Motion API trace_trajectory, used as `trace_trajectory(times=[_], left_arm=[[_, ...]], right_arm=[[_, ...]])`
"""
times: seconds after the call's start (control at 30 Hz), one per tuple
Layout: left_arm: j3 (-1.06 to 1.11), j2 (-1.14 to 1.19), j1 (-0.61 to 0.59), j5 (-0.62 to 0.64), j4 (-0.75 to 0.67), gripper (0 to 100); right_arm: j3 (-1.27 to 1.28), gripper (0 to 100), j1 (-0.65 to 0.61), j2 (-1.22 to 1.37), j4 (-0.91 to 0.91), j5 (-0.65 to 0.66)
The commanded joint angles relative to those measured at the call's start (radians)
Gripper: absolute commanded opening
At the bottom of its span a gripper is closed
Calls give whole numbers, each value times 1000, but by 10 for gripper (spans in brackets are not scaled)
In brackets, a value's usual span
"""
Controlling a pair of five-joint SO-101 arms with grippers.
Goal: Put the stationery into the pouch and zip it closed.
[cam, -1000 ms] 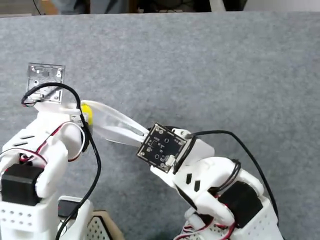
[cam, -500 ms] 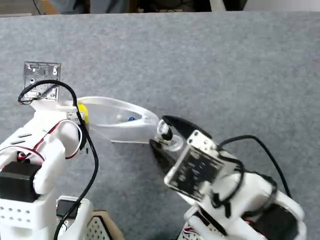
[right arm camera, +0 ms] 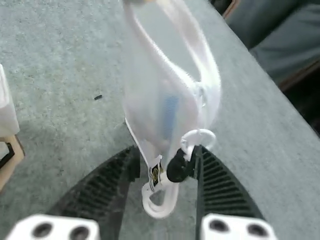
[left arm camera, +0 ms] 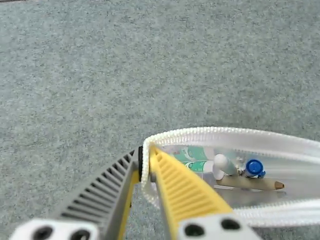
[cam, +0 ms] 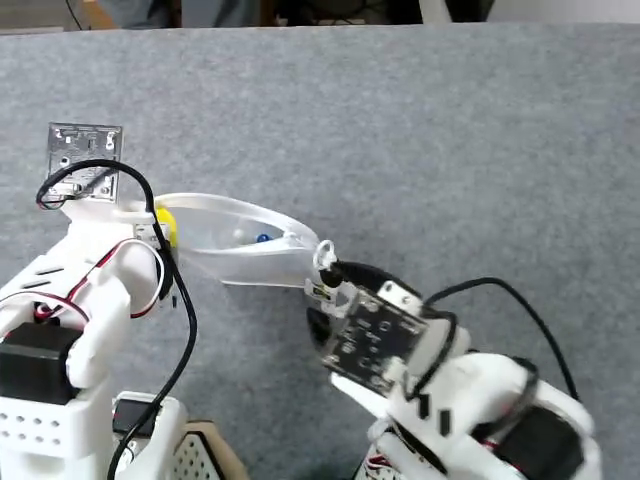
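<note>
A clear pouch with a white zip lies on the grey table, mouth gaping. Inside it I see a blue-capped piece, a pencil and a green-and-white item. My left gripper, with one yellow and one grey finger, is shut on the zip edge at the pouch's left end. At the pouch's other end my right gripper stands open, its black fingers either side of the end tab, beside the ring-shaped zip pull. From above the right gripper sits just below that pull.
Grey felt-like table surface stretches wide beyond the pouch. A wooden base piece sits at the near edge between the arms. Dark furniture lines the far edge.
The right arm drew back off the pouch's end, swung open, and now its fingers have narrowed around the end tab. The pouch mouth spread wider and the left arm shifted slightly away.
</note>
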Motion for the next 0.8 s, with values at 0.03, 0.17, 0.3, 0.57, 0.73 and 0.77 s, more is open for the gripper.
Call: trace_trajectory(times=[0.03,0.17,0.3,0.57,0.73,0.77], left_arm=[[2,2,-5,-5,-17,29],[2,2,-5,-6,-17,29],[2,2,-5,-9,-15,29],[2,0,-5,-6,-15,29],[2,-8,-5,-6,-15,29],[2,-8,-5,-6,-15,29]], right_arm=[[166,171,20,-19,-140,87],[222,170,118,-24,-215,146],[186,170,138,-24,-193,144],[77,170,143,-24,-100,143],[99,170,176,-24,-103,143],[116,170,189,-24,-115,143]])
